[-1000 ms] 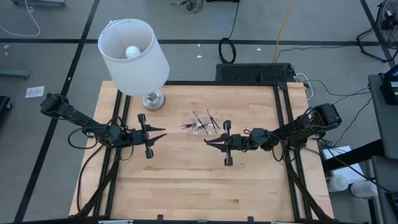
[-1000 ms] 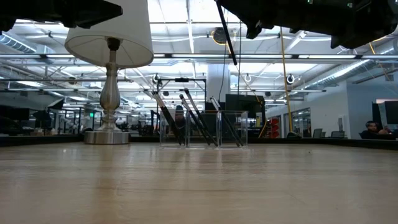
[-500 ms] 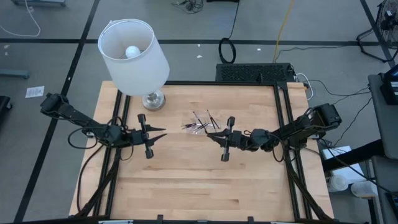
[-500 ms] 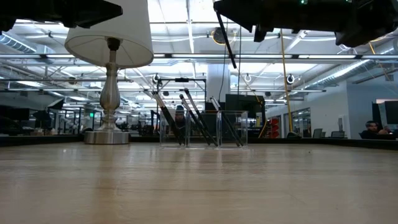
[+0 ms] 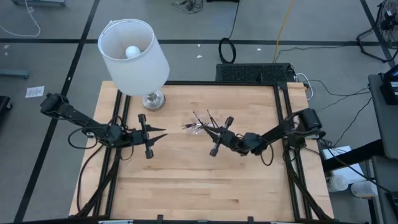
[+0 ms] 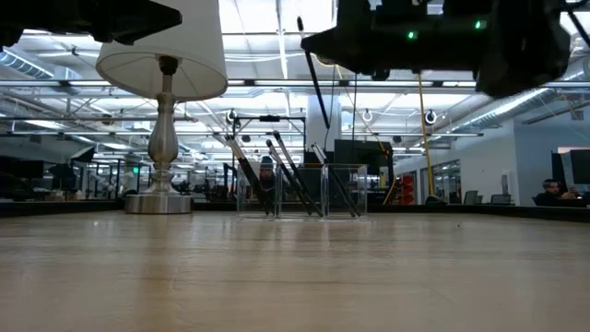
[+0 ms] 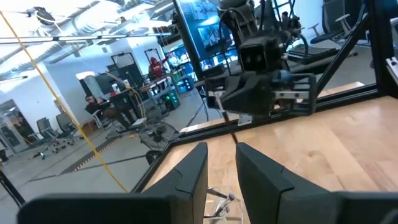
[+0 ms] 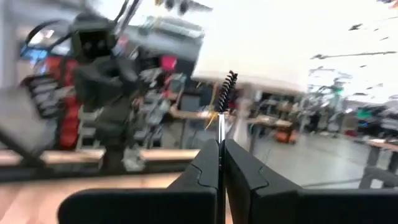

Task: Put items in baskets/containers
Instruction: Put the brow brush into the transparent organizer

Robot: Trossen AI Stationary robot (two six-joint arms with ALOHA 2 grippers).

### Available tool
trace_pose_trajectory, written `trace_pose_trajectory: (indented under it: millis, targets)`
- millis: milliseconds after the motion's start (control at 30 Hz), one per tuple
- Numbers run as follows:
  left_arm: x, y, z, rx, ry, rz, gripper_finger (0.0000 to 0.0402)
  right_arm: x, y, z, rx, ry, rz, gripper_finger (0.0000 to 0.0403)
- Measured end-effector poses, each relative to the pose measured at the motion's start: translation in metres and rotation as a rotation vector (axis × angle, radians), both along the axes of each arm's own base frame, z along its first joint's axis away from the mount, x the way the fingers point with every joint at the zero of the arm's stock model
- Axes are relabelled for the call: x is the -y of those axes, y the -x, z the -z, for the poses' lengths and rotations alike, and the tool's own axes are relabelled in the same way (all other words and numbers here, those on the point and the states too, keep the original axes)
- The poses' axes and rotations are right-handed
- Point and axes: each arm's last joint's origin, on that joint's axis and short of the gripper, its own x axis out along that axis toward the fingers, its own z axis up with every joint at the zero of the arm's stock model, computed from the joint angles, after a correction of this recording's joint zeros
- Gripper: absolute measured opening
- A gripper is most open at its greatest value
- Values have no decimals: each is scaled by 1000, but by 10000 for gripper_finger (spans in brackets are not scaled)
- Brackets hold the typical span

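Brush stick [image 8: 223, 102] is clamped between the closed fingers of the right gripper [image 5: 213, 131], raised just beside the clear tray [image 6: 300, 191] at mid-table, where other sticks [image 6: 288, 178] lean inside. Left gripper [image 5: 163, 131] is held empty, fingers slightly apart, near the lamp [image 5: 133, 55]
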Motion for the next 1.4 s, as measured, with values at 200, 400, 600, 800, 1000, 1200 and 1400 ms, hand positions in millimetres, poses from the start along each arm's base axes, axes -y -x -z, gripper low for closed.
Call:
trace_pose_trajectory:
  millis: [200,400,600,800,1000,1200,1400]
  targets:
    - [0,0,0,1,13,1,93,5,-5,16,-44,18,140,0]
    - [0,0,1,-4,8,-2,93,12,-7,18,-50,12,171,0]
    - [0,0,1,-4,8,-4,93,15,-5,20,-77,1,272,0]
    - [0,0,1,-4,9,-3,93,15,-6,23,-107,15,272,0]
    - [0,0,1,-4,9,-4,93,27,-4,26,-106,-2,299,0]
    - [0,0,1,-4,9,-5,93,44,3,35,-113,3,258,0]
    - [0,0,1,-3,9,-5,93,52,12,44,-122,-28,237,0]
